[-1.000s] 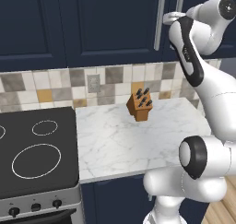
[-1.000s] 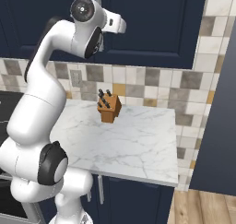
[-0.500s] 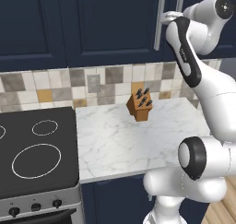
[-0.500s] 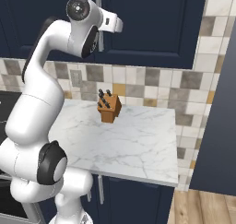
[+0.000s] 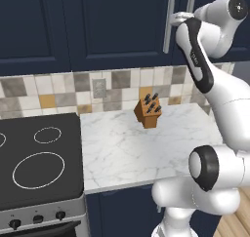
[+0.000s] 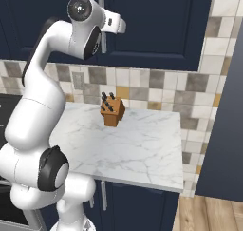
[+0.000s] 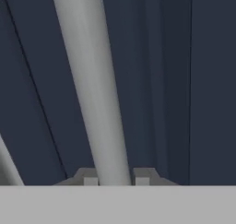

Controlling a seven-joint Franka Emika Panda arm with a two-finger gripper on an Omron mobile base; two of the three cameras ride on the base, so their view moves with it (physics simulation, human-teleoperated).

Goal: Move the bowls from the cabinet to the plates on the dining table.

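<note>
A black stovetop (image 5: 36, 158) is sitting leftmost, adjoining the marble counter (image 5: 141, 148), where a wooden knife block (image 5: 148, 113) is standing near the tiled wall. Above, the cabinet (image 5: 117, 21) is remaining closed. At right, the gripper (image 7: 115, 178) is clamping narrowly around the silver handle (image 7: 94, 94).
</note>
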